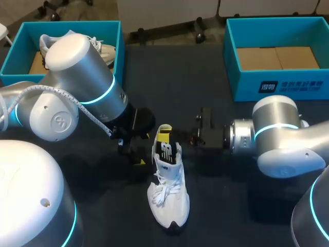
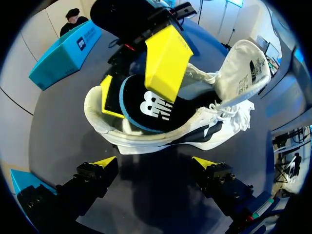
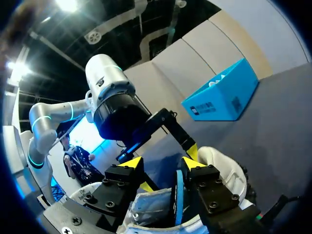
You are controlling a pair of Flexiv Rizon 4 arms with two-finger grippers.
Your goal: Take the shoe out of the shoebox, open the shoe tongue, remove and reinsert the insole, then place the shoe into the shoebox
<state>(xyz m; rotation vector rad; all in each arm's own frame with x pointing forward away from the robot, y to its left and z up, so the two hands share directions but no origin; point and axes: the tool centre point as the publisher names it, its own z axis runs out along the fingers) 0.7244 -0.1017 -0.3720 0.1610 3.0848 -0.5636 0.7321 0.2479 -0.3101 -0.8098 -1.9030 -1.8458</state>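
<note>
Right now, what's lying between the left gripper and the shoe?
Nothing: only a bare strip of dark table separates the left gripper, jaws open, from the side of the shoe. The left wrist view shows it best.

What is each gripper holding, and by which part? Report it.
The right gripper pinches the insole by its heel end, inside the shoe. The left gripper is open, holding nothing.

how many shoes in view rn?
2. One white shoe stands on the table, near its middle. A second shoe lies in the left teal box, largely hidden behind the left arm, which could be covering more in there.
</note>
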